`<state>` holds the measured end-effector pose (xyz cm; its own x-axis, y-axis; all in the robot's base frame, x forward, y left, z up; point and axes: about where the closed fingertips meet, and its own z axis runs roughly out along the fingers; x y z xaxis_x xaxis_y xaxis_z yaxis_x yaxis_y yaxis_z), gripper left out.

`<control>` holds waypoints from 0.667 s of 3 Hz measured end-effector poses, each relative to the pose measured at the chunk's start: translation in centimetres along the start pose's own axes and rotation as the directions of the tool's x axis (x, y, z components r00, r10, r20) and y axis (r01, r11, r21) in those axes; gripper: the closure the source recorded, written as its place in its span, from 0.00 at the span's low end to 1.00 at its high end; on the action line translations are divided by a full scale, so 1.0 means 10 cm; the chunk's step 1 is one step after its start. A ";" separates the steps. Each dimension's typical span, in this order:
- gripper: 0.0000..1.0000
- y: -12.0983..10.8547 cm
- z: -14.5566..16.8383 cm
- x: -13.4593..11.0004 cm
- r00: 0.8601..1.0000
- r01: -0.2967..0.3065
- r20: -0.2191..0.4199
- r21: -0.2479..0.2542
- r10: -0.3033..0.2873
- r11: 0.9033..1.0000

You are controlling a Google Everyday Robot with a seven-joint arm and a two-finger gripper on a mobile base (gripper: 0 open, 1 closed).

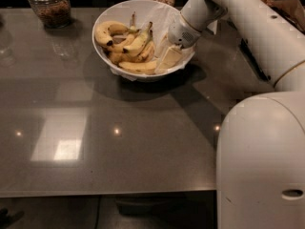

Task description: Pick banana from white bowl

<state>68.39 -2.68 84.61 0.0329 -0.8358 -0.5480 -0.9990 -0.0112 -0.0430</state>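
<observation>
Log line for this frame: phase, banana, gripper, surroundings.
phase: grasp approach | banana: lying along front of bowl, not lifted | gripper: in bowl, right side, by banana's end | jar: behind bowl, left

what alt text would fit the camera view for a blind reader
A white robot arm's gripper reaches into the right side of a white bowl of bananas, beside a long slim banana, on a grey table.
</observation>
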 end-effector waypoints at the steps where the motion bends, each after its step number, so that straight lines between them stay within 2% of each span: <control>1: 0.45 -0.07 0.04 0.11 1.000 -0.013 -0.014 0.003 0.013 1.000; 2: 0.58 -0.08 0.05 0.13 1.000 -0.016 -0.016 0.003 0.016 1.000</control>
<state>69.27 -3.53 83.50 0.0169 -0.8447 -0.5349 -0.9993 0.0036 -0.0372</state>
